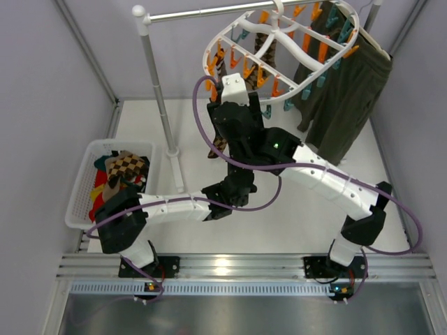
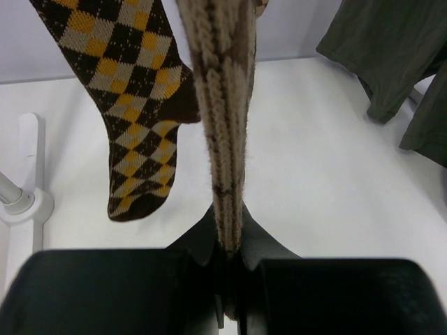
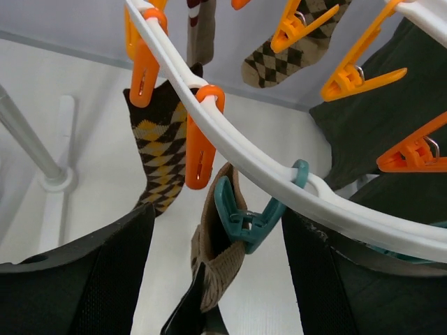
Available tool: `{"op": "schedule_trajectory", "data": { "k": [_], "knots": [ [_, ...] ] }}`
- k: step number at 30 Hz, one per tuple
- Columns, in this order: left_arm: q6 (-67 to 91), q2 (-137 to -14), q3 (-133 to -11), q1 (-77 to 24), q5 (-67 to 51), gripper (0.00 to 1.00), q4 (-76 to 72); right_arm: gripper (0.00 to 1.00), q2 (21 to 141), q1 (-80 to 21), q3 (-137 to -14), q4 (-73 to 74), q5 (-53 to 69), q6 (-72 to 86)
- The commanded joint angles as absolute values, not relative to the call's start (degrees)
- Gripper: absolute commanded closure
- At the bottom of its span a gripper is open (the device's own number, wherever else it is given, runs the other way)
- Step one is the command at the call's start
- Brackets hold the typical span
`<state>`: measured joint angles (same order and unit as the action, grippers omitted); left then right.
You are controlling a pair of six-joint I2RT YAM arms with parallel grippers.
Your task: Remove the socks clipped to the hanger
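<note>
The tan sock (image 2: 222, 125) is clamped by the outstretched left gripper (image 2: 229, 244); the right gripper (image 3: 218, 234) is raised, spread wide, under the hanger (image 3: 265, 167).

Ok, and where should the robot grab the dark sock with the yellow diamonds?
Probably low down, around the foot part of the argyle sock, coming from below with the free right fingers on its two flat sides. It hangs straight and free, and its top seems pinned by an orange clip on the hanger, so a downward pull should slip it out.
</note>
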<state>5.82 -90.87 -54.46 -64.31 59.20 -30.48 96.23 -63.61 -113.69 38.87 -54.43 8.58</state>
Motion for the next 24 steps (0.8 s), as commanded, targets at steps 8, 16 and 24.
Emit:
{"op": "schedule_trajectory", "data": {
  "k": [8,16,24],
  "knots": [
    [6.68,-86.49,-53.88,-64.69,57.66,1.00,-34.10,0.44,95.54,-62.58,-109.95,23.12,-63.81,2.03],
    [7.56,-87.27,-53.70,-64.69,57.48,1.00,-34.10,0.48,95.45,-62.58,-109.78,19.60,-65.92,-1.30],
    [8.44,-87.98,-53.35,-64.69,57.31,1.00,-34.01,0.71,95.36,-62.58,-109.51,17.05,-66.36,-3.95]
  ]
}}
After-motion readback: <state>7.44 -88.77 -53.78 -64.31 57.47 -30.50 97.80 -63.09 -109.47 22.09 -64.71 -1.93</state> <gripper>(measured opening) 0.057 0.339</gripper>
